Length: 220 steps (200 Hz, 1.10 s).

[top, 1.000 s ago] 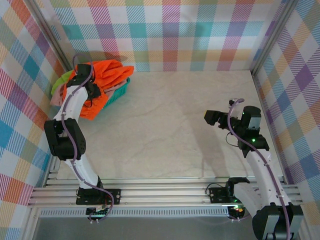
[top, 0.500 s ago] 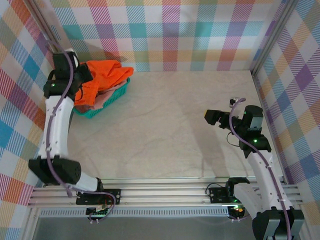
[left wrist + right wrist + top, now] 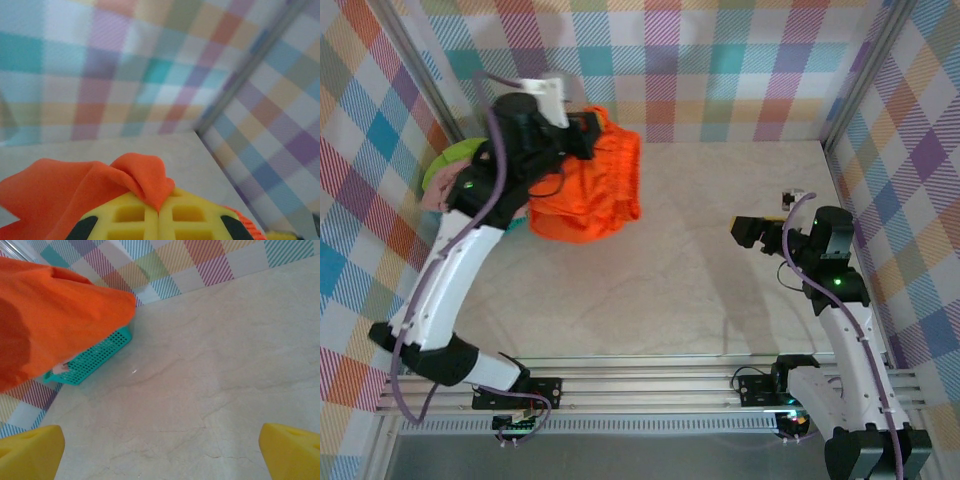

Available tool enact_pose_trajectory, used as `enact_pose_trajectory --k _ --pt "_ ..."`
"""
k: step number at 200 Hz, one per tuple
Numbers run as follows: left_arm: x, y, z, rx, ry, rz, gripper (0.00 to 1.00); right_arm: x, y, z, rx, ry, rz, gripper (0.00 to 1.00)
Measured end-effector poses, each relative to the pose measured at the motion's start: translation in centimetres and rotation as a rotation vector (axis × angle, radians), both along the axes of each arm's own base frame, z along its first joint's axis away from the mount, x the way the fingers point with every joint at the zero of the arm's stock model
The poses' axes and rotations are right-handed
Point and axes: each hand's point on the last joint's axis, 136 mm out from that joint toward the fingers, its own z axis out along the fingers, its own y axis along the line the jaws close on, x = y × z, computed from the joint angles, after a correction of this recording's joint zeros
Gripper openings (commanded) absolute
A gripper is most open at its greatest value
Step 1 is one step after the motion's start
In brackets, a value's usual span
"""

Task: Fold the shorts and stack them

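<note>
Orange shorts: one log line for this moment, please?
left end effector: shut on orange shorts, hanging above table | right end effector: open, empty | teal basket: back left corner

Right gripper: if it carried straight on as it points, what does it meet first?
Probably bare table; the right gripper aims at it, with the orange shorts and basket off to one side.

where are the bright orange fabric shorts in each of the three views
Top external: the bright orange fabric shorts hang upper left of centre from the shut left gripper.
Left wrist: along the bottom edge, with a fold pinched between the yellow fingers.
Right wrist: in the upper left corner, in front of the teal plastic mesh basket.
Shared landmark: the plaid back wall meeting the pale marbled tabletop.
</note>
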Motion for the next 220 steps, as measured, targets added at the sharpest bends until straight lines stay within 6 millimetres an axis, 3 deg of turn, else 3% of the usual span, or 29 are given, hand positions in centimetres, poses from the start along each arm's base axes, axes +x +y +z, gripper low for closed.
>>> enact_pose_trajectory --k 14,29,47,63,85,118,135,149,171,189,220 --pt "1.1 -3.3 -2.9 0.032 0.061 -0.048 0.46 0.0 -0.1 0.2 -0.004 -0.001 -0.004 0.99" --pt "2.5 -6.5 -6.6 0.07 0.134 -0.091 0.7 0.0 -0.2 0.4 -0.008 0.0 -0.012 1.0" --pt "4.2 -9.1 -10.9 0.125 0.209 -0.115 0.86 -0.1 -0.3 0.4 -0.013 0.008 -0.02 0.99" --pt "4.9 -9.6 -13.6 0.174 0.256 -0.105 1.0 -0.2 -0.4 0.4 -0.017 0.018 -0.02 1.0" --pt "4.6 -7.7 -14.6 0.216 0.254 -0.046 1.0 -0.5 -0.1 0.2 -0.018 0.036 -0.008 0.98" --pt "1.8 -0.8 -15.9 0.183 0.273 0.071 1.0 -0.7 1.8 -1.6 -0.044 0.094 0.041 0.94" --pt "1.2 3.0 -18.4 0.171 0.31 0.171 0.99 -0.7 3.3 -3.6 -0.077 0.158 0.07 0.94" --pt "1.1 5.3 -22.0 0.173 0.369 0.246 0.97 -0.6 4.0 -5.6 -0.087 0.227 0.073 0.93" --pt "0.4 7.1 -28.7 0.169 0.5 0.307 0.95 -0.4 3.5 -8.6 -0.071 0.334 0.009 0.92" --pt "-0.1 7.5 -33.0 0.151 0.599 0.335 0.93 -0.5 2.8 -10.5 -0.05 0.395 -0.055 0.91" --pt "1.1 6.5 -36.2 0.087 0.672 0.362 0.89 -0.5 1.8 -12.1 -0.013 0.468 -0.165 0.85"
